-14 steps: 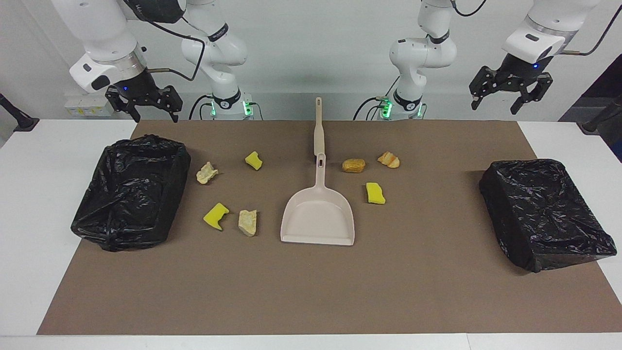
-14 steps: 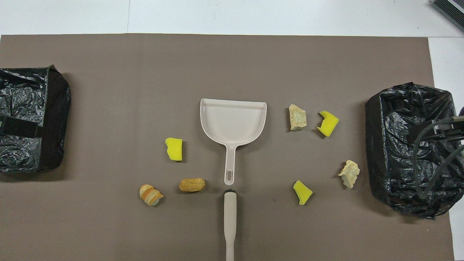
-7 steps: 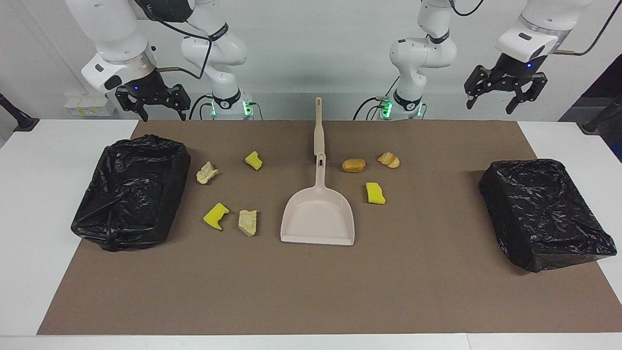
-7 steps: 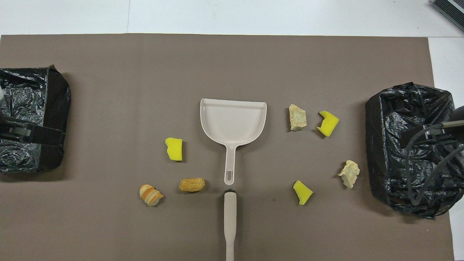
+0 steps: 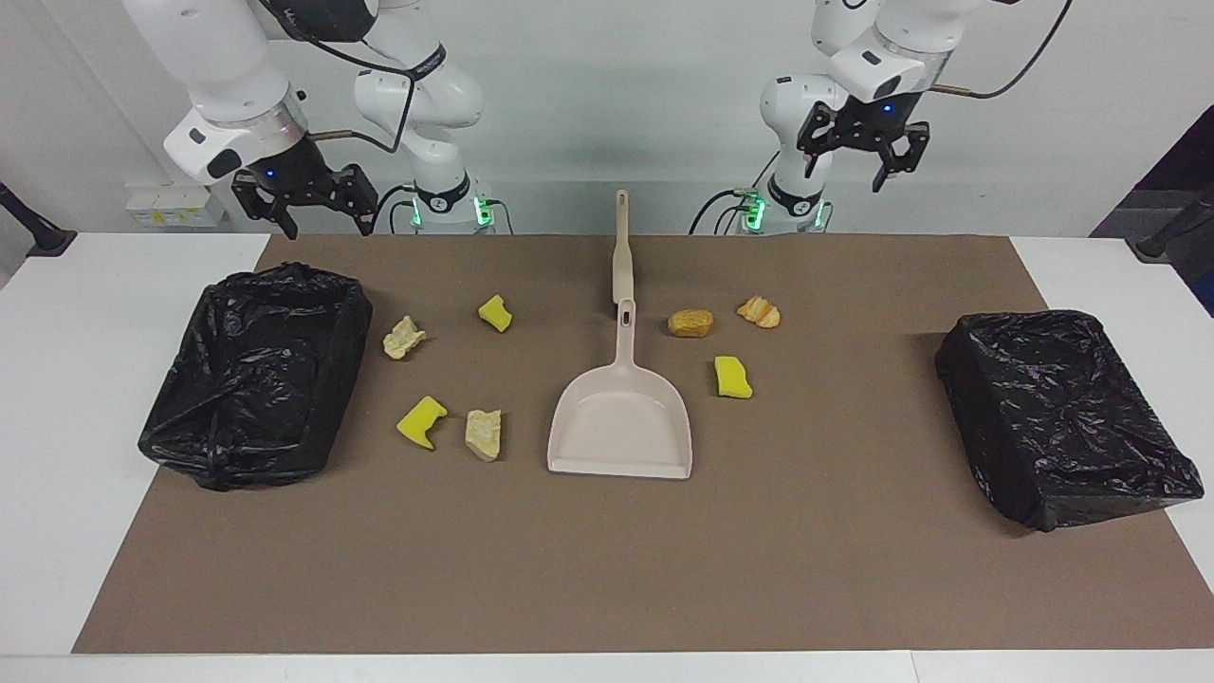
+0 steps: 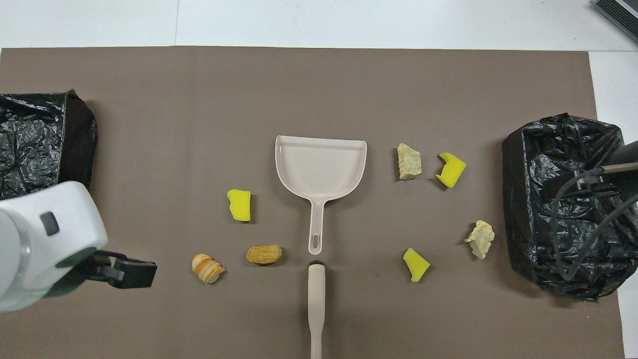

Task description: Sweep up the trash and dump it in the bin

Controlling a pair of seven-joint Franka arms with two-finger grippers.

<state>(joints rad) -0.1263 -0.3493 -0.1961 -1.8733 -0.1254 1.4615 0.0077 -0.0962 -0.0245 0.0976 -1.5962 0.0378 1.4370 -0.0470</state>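
Observation:
Several scraps of trash lie on the brown mat around a beige dustpan point(image 5: 621, 417) point(image 6: 320, 167): yellow sponge bits point(image 5: 494, 313) point(image 5: 422, 420) point(image 5: 732, 377), pale beige chunks point(image 5: 404, 337) point(image 5: 483, 433) and two bread-like pieces point(image 5: 690, 323) point(image 5: 760, 311). A black-lined bin point(image 5: 256, 375) point(image 6: 563, 199) stands at the right arm's end, and another bin point(image 5: 1062, 413) point(image 6: 40, 159) at the left arm's end. My left gripper point(image 5: 858, 171) point(image 6: 130, 271) hangs open and empty, high over the mat's robot-side strip near the bread pieces. My right gripper point(image 5: 322, 223) is open and empty, above its bin.
A beige brush handle point(image 5: 622, 247) point(image 6: 316, 304) lies in line with the dustpan's handle, nearer to the robots. The brown mat point(image 5: 607, 569) covers most of the white table. The right arm's cable point(image 6: 578, 219) hangs over its bin in the overhead view.
The left gripper has swung inward from over its end of the table to near its own base. The right gripper has shifted slightly toward the middle. Nothing on the mat has moved.

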